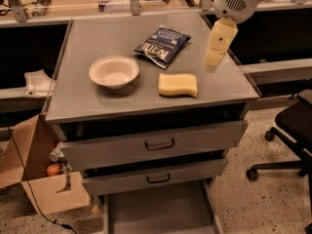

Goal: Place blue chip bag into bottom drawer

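1. Grey metal counter (97,101), camera view: we log three loose items on its top.
2. Blue chip bag (162,46): dark navy foil with white lettering. It lies flat on the counter toward the back, right of centre.
3. White bowl (114,72): upright, left of the blue chip bag and nearer the front edge, apart from it.
4. Yellow sponge (178,85): flat, just in front of the blue chip bag and right of the white bowl, touching neither.
5. Tool (213,62): pale cream, hanging from the white arm housing (239,1) over the counter's right side. It is to the right of the blue chip bag and behind the yellow sponge, touching none of the items. We cannot tell whether it is apart or together.
6. Bottom drawer (156,211): lowest of three, pulled out near the floor, its flat grey base in sight. The blue chip bag is well apart from it, up on the counter.
7. Top drawer (195,140) and middle drawer (195,172): each has a dark handle, and both stand slightly ajar.
8. Cardboard box (34,179): on the floor to the left, flap open, with a small orange object (52,170) inside.
9. Office chair (292,130): black, on the floor at right.
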You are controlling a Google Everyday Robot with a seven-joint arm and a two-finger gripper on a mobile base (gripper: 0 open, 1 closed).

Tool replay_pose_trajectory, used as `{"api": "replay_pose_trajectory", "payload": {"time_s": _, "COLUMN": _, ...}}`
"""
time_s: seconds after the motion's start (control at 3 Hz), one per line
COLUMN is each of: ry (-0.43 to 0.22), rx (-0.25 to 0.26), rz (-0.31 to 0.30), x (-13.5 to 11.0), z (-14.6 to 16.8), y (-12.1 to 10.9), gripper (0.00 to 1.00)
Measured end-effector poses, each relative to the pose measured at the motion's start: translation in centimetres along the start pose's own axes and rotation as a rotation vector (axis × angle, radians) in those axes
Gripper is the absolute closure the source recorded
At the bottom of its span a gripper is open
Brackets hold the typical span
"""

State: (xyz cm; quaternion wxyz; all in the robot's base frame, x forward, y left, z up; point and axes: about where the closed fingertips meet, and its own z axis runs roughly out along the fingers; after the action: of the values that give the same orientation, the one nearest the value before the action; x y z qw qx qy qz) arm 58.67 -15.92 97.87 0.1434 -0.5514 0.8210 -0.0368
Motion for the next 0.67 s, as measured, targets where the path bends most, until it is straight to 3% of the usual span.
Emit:
{"api": "replay_pose_trajectory", "payload": {"time_s": 0.33, "ry": -0.013, "rx": -0.052, "rz": 0.072, "x": -1.9, "z": 1.9, "y": -1.8, "gripper": 0.00}}
{"api": "replay_pose_trajectory", "payload": {"time_s": 0.67, "ry": -0.050, "rx": -0.060, "rz": 0.149, "x": -4.4, "z": 3.0, "y": -4.5, "gripper": 0.00}}
